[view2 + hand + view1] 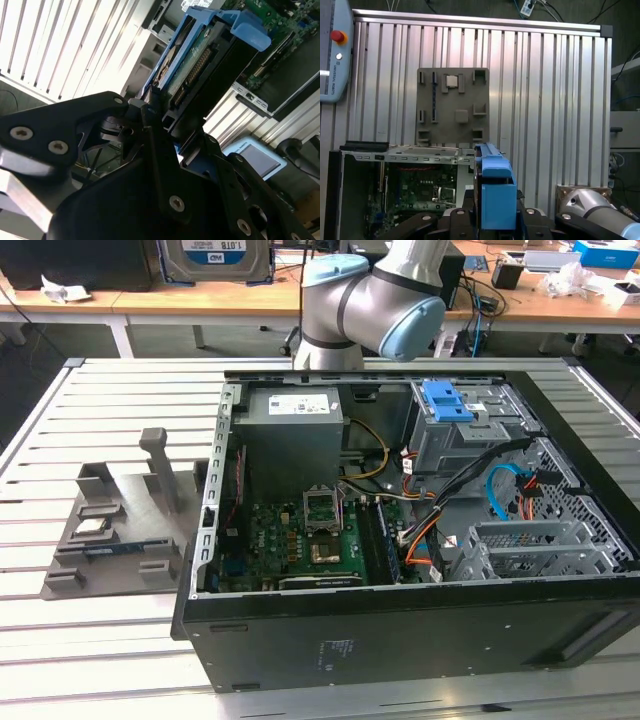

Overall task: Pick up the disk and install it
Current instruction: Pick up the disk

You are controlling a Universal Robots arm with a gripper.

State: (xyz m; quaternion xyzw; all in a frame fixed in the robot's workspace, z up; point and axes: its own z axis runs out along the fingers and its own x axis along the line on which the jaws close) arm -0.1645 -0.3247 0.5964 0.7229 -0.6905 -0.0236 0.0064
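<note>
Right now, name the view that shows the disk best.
The second wrist view: the disk shows its connector edge and blue bracket, clamped in the gripper. The first wrist view shows it edge-on, mostly bracket. The exterior view shows the arm.

The arm point(372, 302) is built of thick silver-grey metal cylinders, each closed by a rounded pale blue cap point(412, 328) (a similar silver joint point(590, 207) with a blue end appears in the first wrist view). The gripper point(152, 112) is matte black, its flat angular links point(75, 125) pinned with small silver screws point(175, 202).
</note>
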